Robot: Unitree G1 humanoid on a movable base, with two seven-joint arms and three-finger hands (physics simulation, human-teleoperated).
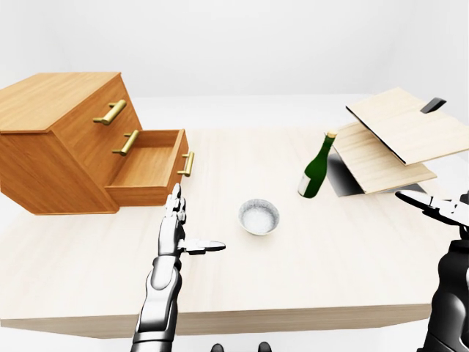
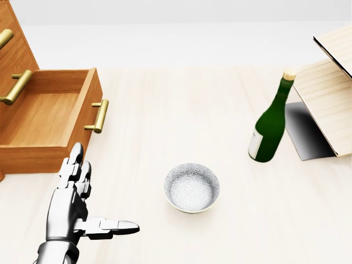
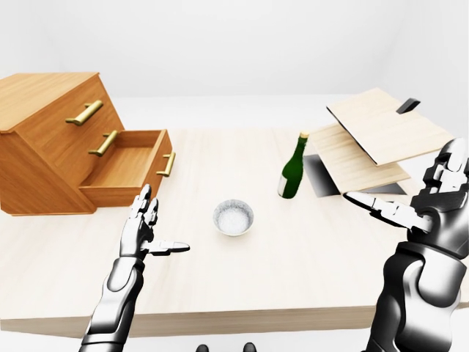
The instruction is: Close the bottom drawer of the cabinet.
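A wooden cabinet (image 1: pixel 62 147) stands at the left of the table. Its bottom drawer (image 2: pixel 44 118) is pulled far out and holds nothing, with a brass handle (image 2: pixel 99 116) on its face. My left hand (image 2: pixel 102 190) is open, fingers straight and thumb pointing right, just below the drawer's near corner and apart from it. My right hand (image 3: pixel 410 180) is open too, raised at the far right of the right-eye view. It does not show in the head view.
A speckled white bowl (image 2: pixel 191 187) sits mid-table. A green bottle (image 2: pixel 270 125) stands to its upper right, beside leaning wooden boards (image 2: pixel 329 93). Two brass handles (image 1: pixel 110 111) mark the shut upper drawers. The table's near edge (image 1: pixel 256 319) runs below my arms.
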